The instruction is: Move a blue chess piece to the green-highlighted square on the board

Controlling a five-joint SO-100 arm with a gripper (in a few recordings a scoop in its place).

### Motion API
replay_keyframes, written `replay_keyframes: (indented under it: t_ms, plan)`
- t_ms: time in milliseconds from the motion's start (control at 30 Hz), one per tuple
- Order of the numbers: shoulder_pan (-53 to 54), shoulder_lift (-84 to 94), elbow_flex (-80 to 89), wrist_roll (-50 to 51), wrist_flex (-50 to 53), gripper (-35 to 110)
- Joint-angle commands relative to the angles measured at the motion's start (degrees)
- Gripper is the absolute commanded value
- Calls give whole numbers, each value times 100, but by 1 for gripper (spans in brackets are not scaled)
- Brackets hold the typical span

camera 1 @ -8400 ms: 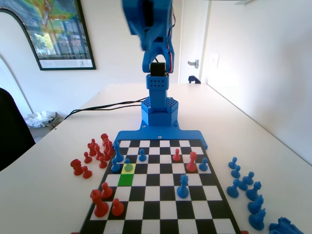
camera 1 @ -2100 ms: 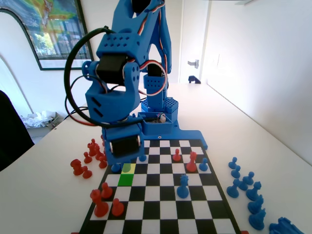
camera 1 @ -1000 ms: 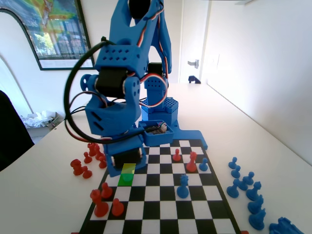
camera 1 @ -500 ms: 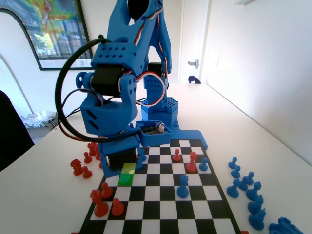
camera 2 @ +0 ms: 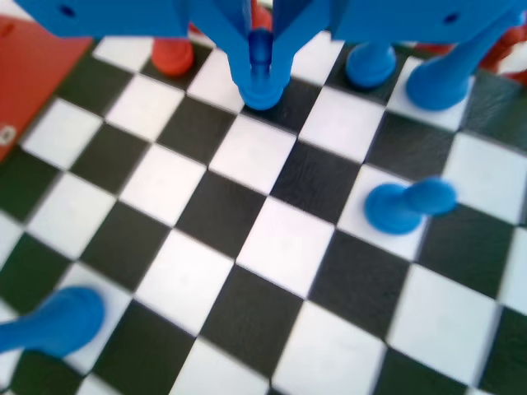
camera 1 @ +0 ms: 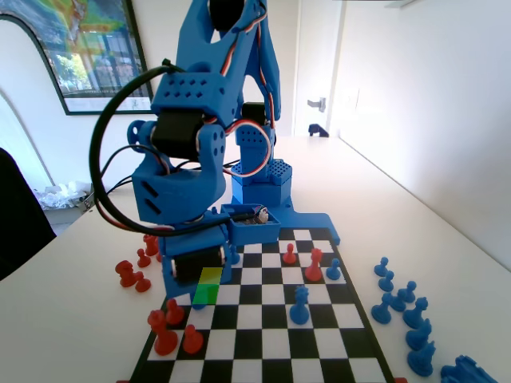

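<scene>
Since a second ago, gripper (camera 2: 260,51) carried blue chess piece (camera 2: 261,78) lower.

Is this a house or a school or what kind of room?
Probably a room in a home or small office: a long white table stands by plain white walls, with a framed colourful poster hanging and a white door with a metal handle behind.

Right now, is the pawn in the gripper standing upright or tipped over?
Upright. In the wrist view the blue chess piece is vertical between the gripper jaws, its flared base downward over a black square.
</scene>
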Motion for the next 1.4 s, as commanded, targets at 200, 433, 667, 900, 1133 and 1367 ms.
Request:
replay_keyframes:
  t_ms: [200, 433, 667, 900, 1133, 1367]
  plan:
    - [-18, 624, 316, -53, -53, 1]
    - [88, 703, 290, -35, 0, 2]
    - [149, 694, -70, 44, 369, 2]
    - [176, 677, -97, 35, 325, 3]
    - [167, 677, -141, 26, 325, 4]
    - [167, 677, -237, 44, 334, 5]
